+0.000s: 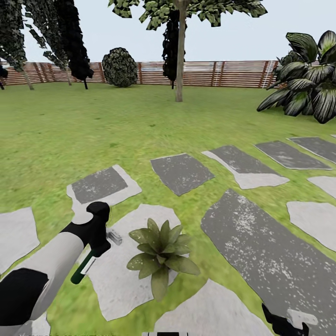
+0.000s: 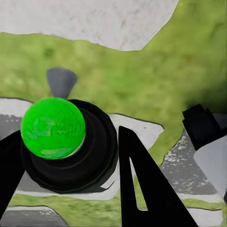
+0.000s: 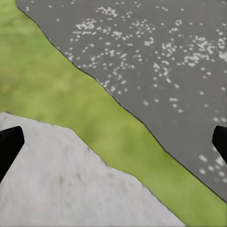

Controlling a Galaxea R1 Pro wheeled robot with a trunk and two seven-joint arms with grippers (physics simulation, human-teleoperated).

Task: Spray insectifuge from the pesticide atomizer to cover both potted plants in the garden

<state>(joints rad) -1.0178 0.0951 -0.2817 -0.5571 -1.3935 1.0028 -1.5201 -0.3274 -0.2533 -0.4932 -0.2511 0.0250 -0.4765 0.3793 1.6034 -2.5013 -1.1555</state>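
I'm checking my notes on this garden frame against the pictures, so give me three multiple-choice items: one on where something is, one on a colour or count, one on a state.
1. Where does the potted plant stand?
A. on a pale stepping stone
B. against the fence
C. under the tree

2. What colour is the end of the pesticide atomizer seen in the left wrist view?
A. red
B. bright green
C. blue

3. How is the right tool?
A. shut on the atomizer
B. shut on a leaf
C. open, holding nothing

Answers:
1 A, the rosette sits on the light slab just in front of the robot in the head view.
2 B, a green rounded end shows between the fingers of the left tool.
3 C, the right wrist view shows its fingertips far apart, with only grass and stone between them.
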